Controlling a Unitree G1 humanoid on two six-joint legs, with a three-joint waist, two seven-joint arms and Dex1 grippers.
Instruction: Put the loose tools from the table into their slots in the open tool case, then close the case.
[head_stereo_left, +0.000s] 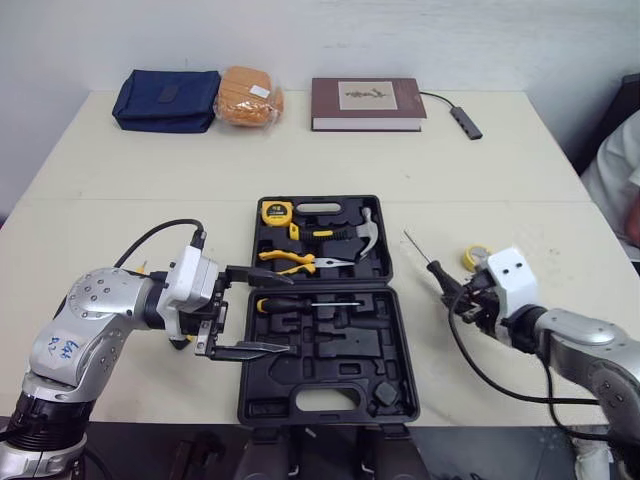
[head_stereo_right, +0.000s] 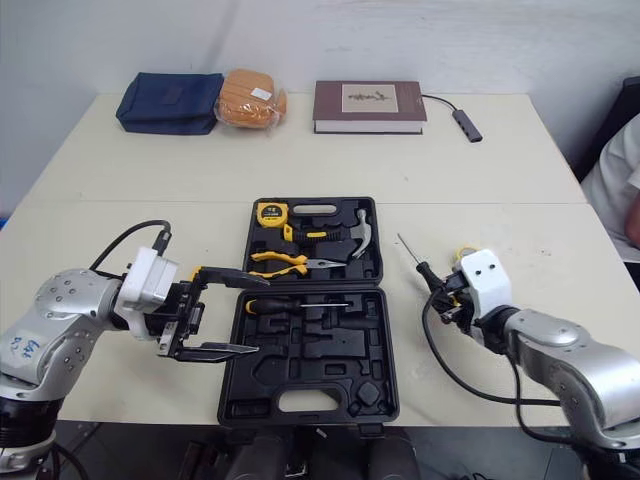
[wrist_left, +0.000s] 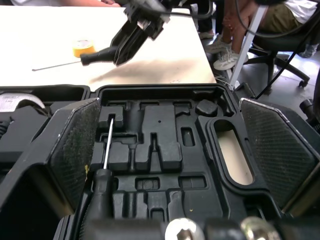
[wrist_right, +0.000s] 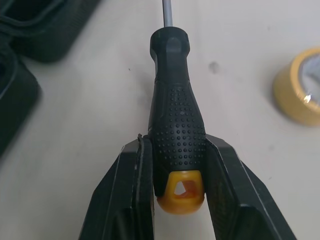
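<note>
on the cream bench (head_stereo_left: 130, 170), the left tool (head_stereo_left: 285, 310) hangs wide open and empty over the left edge of the open black plastic tool case (head_stereo_left: 385, 345); right of the case, the right tool (wrist_right: 177, 150) is clamped on the handle of the black-handled, yellow-capped screwdriver (wrist_right: 175, 100), near a yellow tape roll (wrist_right: 300, 85).

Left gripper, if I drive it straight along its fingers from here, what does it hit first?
Can't be sure, possibly the right gripper or arm: the left gripper, open, points across the moulded tray of the tool case's near half, right by the seated screwdriver. It's raised above the tray, but by how much is unclear, so it might skim over.
</note>
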